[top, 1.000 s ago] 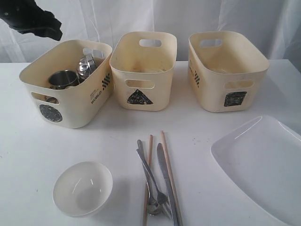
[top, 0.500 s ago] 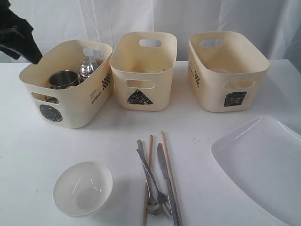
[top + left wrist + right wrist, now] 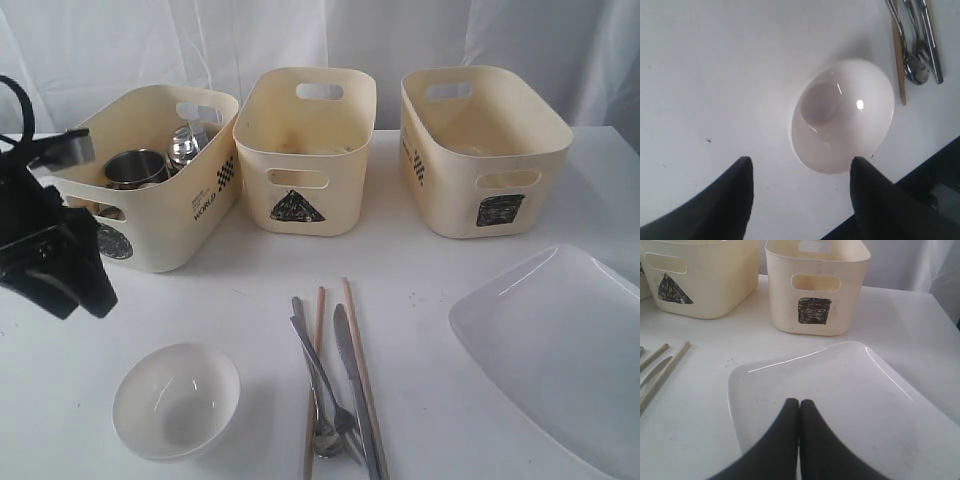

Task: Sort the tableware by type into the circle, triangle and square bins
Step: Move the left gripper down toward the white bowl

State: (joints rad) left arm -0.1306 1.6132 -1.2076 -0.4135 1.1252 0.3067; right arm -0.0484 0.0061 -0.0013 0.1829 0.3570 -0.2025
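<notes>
- The left gripper (image 3: pixel 801 161) has its jaws spread wide and nothing is between them; it hangs above the table (image 3: pixel 440 270), in front of the bin marked with a circle (image 3: pixel 165 235)
- In the left wrist view the white bowl (image 3: pixel 842 115) lies just ahead of the two open fingers (image 3: pixel 727 200); it stands upright on the table with nothing in it, and I cannot tell if any finger touches it
- The right gripper (image 3: pixel 799 401) has its jaws pressed together, with nothing held between them; it is over the near part of the large white plate (image 3: pixel 840 385), and whether it touches the plate I cannot tell
- The plate rests flat on the right side of the table, in front of the bin marked with a square (image 3: pixel 455 190)
- Between the bowl and the plate lies the cutlery in one close group: two wooden chopsticks (image 3: pixel 316 380), and between them the knife (image 3: pixel 352 385), the fork (image 3: pixel 342 418) and the spoon (image 3: pixel 325 442), the last two crossing each other
- In the circle bin there is a steel mug (image 3: pixel 135 168) standing upright, and beside it another steel mug (image 3: pixel 185 140) leaning on the right wall
- The bin with a triangle (image 3: pixel 300 150) stands in the middle of the row of three
</notes>
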